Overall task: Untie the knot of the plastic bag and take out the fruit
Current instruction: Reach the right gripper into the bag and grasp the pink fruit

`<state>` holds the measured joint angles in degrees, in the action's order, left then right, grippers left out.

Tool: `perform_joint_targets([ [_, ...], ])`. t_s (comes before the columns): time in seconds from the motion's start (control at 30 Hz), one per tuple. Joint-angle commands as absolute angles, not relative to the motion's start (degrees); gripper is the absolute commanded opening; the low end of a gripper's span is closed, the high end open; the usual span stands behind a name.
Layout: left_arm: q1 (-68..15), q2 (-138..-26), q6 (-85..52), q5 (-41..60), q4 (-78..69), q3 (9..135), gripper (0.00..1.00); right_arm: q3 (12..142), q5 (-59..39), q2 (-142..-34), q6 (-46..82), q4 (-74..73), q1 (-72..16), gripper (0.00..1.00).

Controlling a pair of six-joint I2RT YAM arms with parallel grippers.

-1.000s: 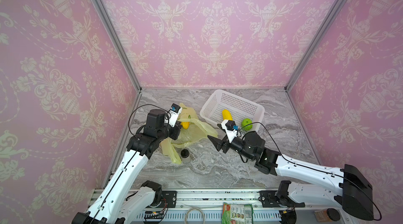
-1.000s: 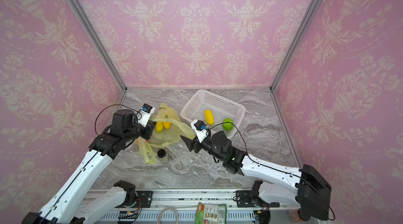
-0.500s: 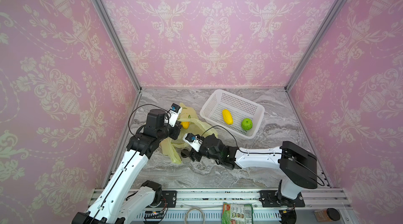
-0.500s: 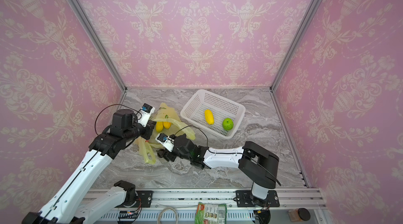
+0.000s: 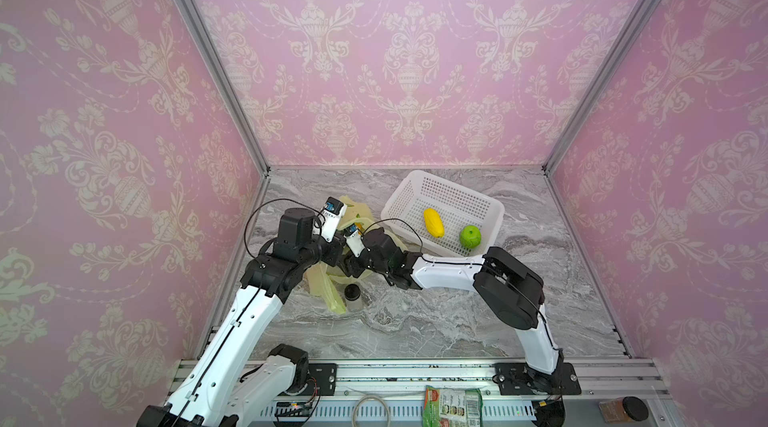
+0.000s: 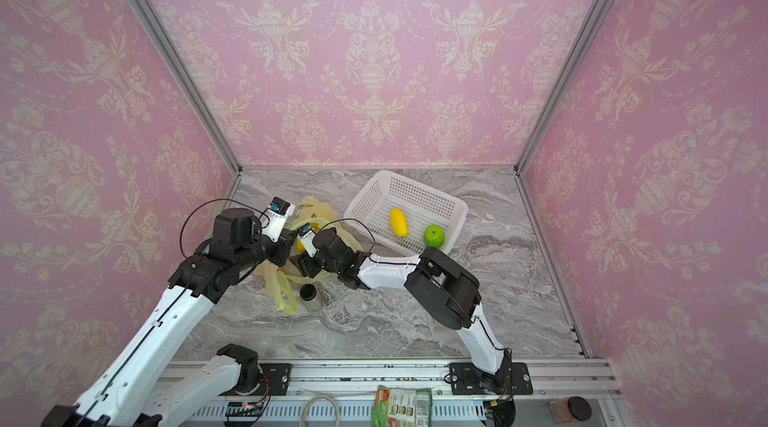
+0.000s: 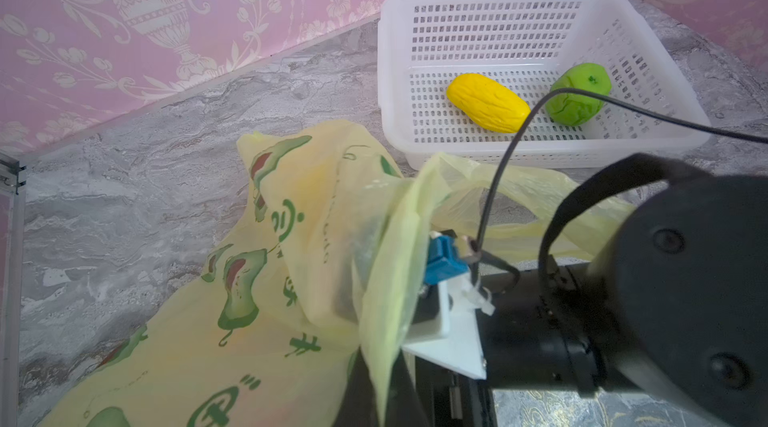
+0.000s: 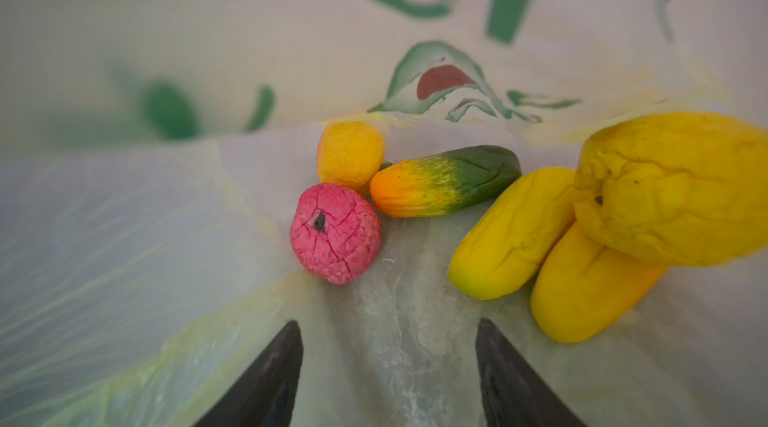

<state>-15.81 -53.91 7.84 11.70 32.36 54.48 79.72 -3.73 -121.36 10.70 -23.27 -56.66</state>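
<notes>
The yellow-green plastic bag (image 5: pixel 329 295) (image 7: pixel 291 217) lies at the left of the marble table. My left gripper (image 7: pixel 384 391) is shut on a fold of its rim and holds the mouth up. My right gripper (image 8: pixel 388 323) is open, reaching inside the bag, nothing between its fingers. Just ahead of it lies fruit: a pink-red round one (image 8: pixel 334 233), a small orange one (image 8: pixel 349 154), a green-orange oblong one (image 8: pixel 444 181) and yellow ones (image 8: pixel 511 233). The knot is not in view. A yellow fruit (image 5: pixel 433 222) and a green apple (image 5: pixel 471 236) lie in the white basket (image 5: pixel 397 194).
A small dark-lidded jar (image 5: pixel 353 296) stands on the table beside the bag's hanging tail. The two wrists sit close together over the bag. A green snack packet (image 5: pixel 451 406) and a brown jar (image 5: pixel 623 410) lie on the front rail. Pink walls close in three sides.
My right arm has swung left from beside the basket into the bag's mouth, its jaws narrowing slightly. The left gripper has kept its hold and place.
</notes>
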Motion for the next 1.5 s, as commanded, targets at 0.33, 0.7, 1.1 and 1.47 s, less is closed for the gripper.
perform_joint_targets([
  [0.33, -15.57, -53.0, 7.99, 12.75, 32.71, 54.53, 0.0, 90.15, -9.72, -130.41, 18.69, -18.17, -56.99, 0.85],
  [0.7, -15.58, -52.82, 7.83, 13.32, 32.52, 54.58, 0.0, 105.96, -18.38, -143.0, 27.04, -14.94, -56.42, 0.94],
  [1.1, -15.56, -52.75, 7.82, 13.52, 32.58, 54.53, 0.0, 119.97, -23.43, -153.45, 32.65, -13.92, -55.81, 0.95],
  [1.47, -15.6, -52.91, 7.82, 12.86, 32.59, 54.46, 0.0, 114.54, -24.08, -151.96, 39.24, -23.38, -53.7, 0.54],
])
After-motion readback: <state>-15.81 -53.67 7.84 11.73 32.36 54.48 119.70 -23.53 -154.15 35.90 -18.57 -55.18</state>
